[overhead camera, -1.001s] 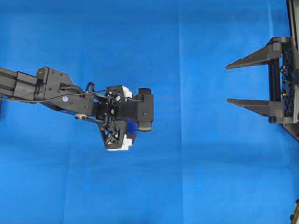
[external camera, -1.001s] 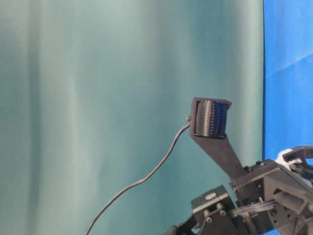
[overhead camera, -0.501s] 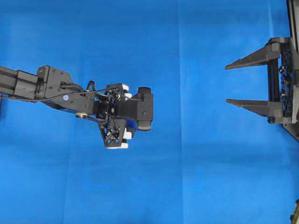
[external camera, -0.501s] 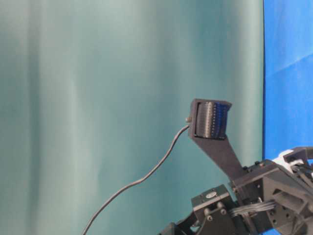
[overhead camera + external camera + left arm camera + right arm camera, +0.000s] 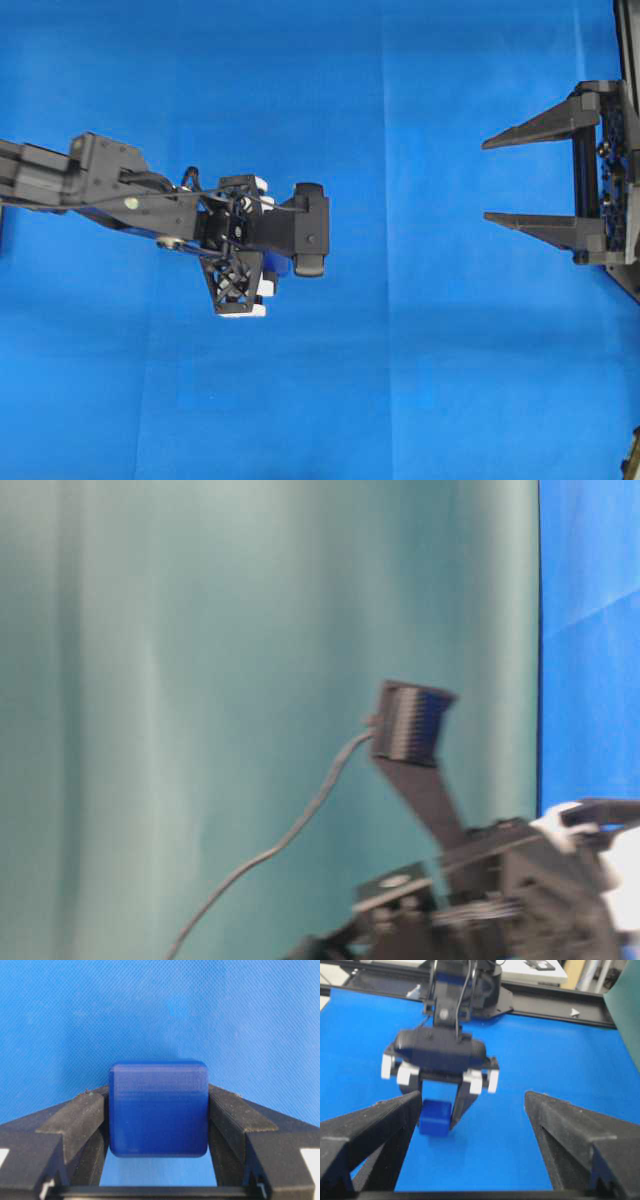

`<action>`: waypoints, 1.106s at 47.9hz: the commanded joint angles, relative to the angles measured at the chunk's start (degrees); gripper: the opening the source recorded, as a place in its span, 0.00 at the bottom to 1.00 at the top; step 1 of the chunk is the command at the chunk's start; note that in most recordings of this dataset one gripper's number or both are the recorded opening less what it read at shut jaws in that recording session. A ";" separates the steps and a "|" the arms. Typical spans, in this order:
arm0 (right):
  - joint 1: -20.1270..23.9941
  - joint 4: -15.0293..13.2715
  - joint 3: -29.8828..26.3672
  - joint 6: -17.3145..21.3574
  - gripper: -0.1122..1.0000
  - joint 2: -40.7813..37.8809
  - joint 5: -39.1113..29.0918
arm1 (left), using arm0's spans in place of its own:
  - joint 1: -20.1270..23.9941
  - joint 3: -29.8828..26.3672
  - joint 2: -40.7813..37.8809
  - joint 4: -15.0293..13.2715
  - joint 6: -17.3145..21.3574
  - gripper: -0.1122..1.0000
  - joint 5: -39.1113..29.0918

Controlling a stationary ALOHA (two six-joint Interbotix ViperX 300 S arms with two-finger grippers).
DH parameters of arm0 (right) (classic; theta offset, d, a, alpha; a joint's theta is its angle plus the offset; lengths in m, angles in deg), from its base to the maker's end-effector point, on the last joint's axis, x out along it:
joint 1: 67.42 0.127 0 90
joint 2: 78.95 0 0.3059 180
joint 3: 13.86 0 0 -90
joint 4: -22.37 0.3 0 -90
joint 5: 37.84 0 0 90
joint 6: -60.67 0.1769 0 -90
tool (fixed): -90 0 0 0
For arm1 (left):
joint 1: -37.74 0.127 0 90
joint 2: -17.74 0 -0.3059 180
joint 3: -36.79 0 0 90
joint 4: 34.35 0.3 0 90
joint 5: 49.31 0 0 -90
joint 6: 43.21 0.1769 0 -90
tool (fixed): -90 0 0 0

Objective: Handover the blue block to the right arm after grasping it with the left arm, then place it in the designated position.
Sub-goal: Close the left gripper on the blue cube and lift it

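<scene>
The blue block (image 5: pixel 158 1108), a small dark-blue cube, is pinched between the two black fingers (image 5: pixel 80 1115) of my left gripper (image 5: pixel 158 1096), which points down at a slant toward the table cover. From the right wrist view the block (image 5: pixel 434 1119) hangs at the tips of the white-bracketed left gripper (image 5: pixel 436 1110), low over the cover with a faint shadow beneath. In the overhead view the left gripper (image 5: pixel 262 272) hides part of the block. My right gripper (image 5: pixel 486 180) stands wide open at the right edge, far from the block, with nothing between its fingers (image 5: pixel 555 1125).
The bright blue table cover (image 5: pixel 420 350) spreads between the two arms. In the table-level view a teal curtain (image 5: pixel 200 680) fills the left, and the blurred left arm (image 5: pixel 480 890) with its cable shows at the bottom right.
My left gripper's jaws closed onto the block. The left arm has since shifted slightly left and blurs with motion in the table-level view. The right gripper has not moved.
</scene>
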 commanded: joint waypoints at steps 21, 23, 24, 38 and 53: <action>0.00 0.00 -1.67 -0.09 0.98 -0.18 0.44 | 0.18 -7.21 12.48 0.09 -0.35 0.54 -13.71; -0.09 0.00 -1.67 -0.09 0.98 -0.18 0.35 | 0.09 -7.91 12.92 0.09 -0.26 0.54 -15.38; -0.09 0.00 -1.67 -0.09 0.98 -0.18 0.35 | 0.09 -8.17 13.10 0.09 -0.26 0.54 -16.00; -0.09 0.00 -1.67 -0.09 0.98 -0.18 0.35 | 0.18 -12.13 17.23 0.18 0.26 0.54 -21.45; 0.00 0.00 -1.76 -0.09 0.98 -0.18 0.35 | 0.18 -12.13 18.46 0.26 0.09 0.54 -21.80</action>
